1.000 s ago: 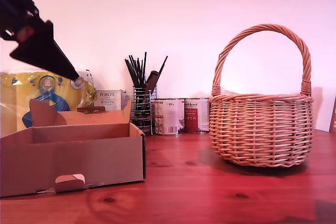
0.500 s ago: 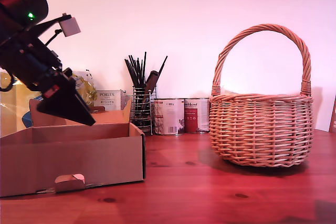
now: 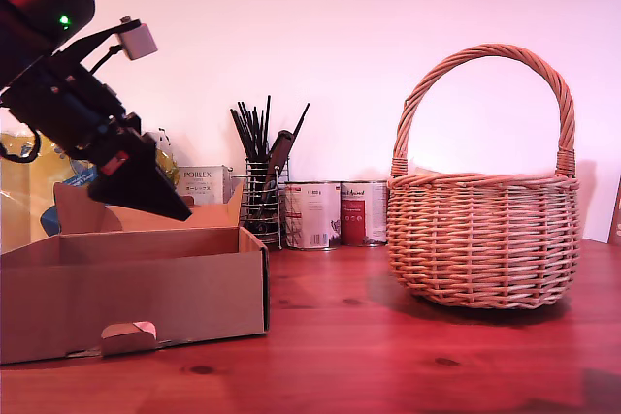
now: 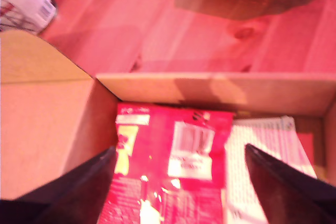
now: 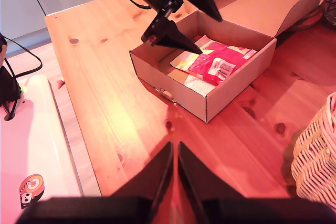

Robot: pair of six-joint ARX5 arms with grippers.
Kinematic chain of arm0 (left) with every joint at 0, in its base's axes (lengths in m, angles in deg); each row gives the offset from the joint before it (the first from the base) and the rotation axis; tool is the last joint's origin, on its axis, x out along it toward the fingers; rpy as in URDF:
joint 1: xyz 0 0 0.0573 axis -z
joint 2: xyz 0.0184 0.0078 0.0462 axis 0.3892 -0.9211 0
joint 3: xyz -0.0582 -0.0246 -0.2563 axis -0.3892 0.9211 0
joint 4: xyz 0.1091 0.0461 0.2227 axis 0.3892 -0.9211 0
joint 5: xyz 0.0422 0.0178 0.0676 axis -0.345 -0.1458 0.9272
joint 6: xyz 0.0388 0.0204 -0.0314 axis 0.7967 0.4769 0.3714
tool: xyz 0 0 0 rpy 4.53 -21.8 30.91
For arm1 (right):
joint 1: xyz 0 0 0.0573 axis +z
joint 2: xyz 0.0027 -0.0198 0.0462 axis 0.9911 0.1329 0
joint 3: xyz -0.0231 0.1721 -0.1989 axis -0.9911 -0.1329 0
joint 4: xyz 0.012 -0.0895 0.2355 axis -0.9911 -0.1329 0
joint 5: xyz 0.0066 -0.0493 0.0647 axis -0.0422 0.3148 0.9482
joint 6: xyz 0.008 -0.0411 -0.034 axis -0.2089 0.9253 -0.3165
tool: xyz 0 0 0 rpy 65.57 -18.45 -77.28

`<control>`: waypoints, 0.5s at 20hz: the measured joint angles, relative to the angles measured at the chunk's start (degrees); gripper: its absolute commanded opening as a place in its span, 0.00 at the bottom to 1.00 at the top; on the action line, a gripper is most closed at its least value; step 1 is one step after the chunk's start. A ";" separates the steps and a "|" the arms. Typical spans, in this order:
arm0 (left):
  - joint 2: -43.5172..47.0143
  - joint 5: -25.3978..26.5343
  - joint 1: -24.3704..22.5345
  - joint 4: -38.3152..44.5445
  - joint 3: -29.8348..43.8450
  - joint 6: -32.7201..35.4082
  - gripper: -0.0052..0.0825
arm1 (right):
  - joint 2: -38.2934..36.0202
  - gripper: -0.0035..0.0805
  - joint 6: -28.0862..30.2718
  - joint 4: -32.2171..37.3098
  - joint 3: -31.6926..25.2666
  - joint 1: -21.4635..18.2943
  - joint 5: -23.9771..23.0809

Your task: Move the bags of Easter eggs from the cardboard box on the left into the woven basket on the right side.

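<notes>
My first gripper (image 3: 146, 186) has tipped a little higher over the shallow brown cardboard box (image 3: 136, 288) at the exterior view's left, fingers spread apart. Only the wrist views show the red crinkly bag (image 4: 168, 169) lying inside it. My second gripper (image 5: 175, 174) is pinched closed, empty. The round tan woven basket (image 3: 482, 239) stands far right.

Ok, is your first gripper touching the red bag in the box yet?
Apart. In the second wrist view my first gripper hangs open above the cardboard box, its fingertips clear of the red bag lying inside.
</notes>
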 measured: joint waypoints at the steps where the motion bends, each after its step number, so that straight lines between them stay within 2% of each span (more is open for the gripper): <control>1: -0.24 -0.39 0.00 0.70 0.00 -0.07 0.93 | 0.00 0.03 0.00 0.00 0.00 0.00 0.00; 6: -6.45 -0.83 -0.04 1.29 -1.38 -0.50 0.93 | 0.00 0.03 0.00 0.02 0.00 0.00 0.00; 10: -12.24 -0.87 -0.42 -2.19 -8.44 -1.68 0.93 | 0.00 0.03 0.00 0.02 0.00 0.00 0.00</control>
